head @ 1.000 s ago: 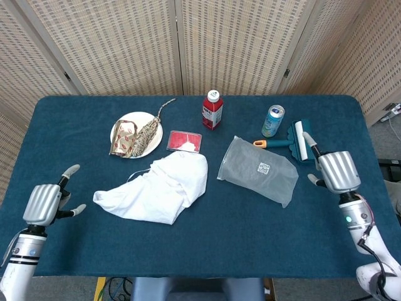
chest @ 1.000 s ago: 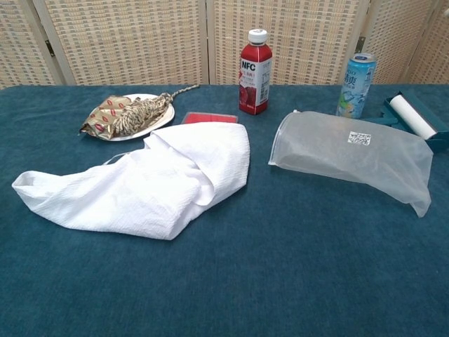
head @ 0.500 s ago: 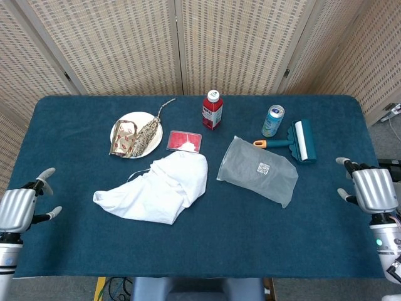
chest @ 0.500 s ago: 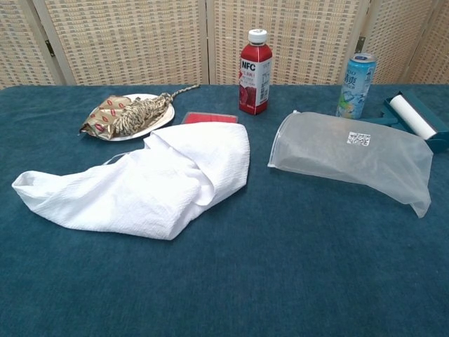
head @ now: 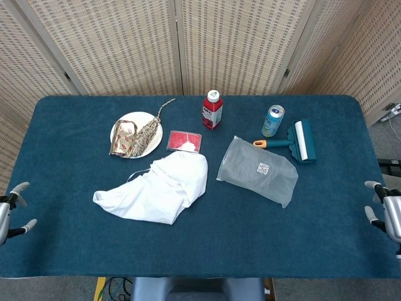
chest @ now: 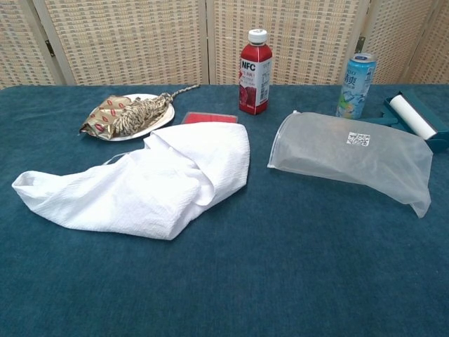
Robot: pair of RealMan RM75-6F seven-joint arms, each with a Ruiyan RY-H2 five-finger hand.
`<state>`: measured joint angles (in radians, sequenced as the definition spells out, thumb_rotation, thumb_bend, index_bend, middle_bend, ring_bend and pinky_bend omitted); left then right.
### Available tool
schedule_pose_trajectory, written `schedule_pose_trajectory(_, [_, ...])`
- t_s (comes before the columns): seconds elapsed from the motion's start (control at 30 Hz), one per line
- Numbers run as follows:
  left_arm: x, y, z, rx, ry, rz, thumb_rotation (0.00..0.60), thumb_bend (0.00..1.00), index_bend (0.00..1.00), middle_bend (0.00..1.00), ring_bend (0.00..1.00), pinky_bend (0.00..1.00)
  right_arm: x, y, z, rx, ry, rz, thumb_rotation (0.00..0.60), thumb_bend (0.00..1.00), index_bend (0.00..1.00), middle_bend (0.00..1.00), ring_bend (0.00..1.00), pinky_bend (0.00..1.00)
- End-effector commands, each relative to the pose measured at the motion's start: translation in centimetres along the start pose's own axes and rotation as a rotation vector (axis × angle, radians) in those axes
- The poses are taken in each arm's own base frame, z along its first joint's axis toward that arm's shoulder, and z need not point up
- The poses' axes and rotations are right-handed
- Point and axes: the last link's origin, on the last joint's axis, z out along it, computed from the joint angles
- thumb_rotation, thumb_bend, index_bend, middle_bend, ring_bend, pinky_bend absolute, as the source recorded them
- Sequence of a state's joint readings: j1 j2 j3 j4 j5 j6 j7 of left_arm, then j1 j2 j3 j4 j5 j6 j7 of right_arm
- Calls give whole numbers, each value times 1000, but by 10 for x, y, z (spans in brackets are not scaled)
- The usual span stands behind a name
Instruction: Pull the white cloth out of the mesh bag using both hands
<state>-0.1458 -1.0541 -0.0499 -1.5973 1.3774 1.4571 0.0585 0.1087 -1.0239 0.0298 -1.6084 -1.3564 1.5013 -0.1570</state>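
Observation:
The white cloth [head: 160, 187] [chest: 144, 184] lies crumpled on the blue table, left of centre, fully outside the bag. The translucent mesh bag [head: 260, 170] [chest: 354, 157] lies flat to its right, apart from the cloth, its mouth toward the cloth. My left hand [head: 7, 212] shows only at the far left edge of the head view, fingers apart, holding nothing. At the far right edge my right hand [head: 387, 211] is likewise spread and empty. Neither hand appears in the chest view.
A red juice bottle [head: 212, 110], a blue can [head: 272, 121] and a teal lint roller [head: 297, 142] stand behind the bag. A white plate [head: 123, 122] with snack packet and rope, and a red flat box [head: 185, 140], sit behind the cloth.
Both hands have drawn back outward and toward the near table edge, now barely in the head view. Cloth and bag have not moved.

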Motion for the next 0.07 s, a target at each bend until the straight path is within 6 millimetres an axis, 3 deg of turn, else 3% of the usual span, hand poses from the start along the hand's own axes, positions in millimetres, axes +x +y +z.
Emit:
schedule_pose_trajectory(0.03, [-1,-1,-2,4,3,-1,600,0,188,473,455,635,1,1,-1,-4,3,0,600,331,321,519,501,641])
schedule_pose_trajectory(0.07, [-2,-1,-3,7,5,-1,600,0,188,473,455,635,2,2,-1,-6,4,2,600,334,321,519,501,640])
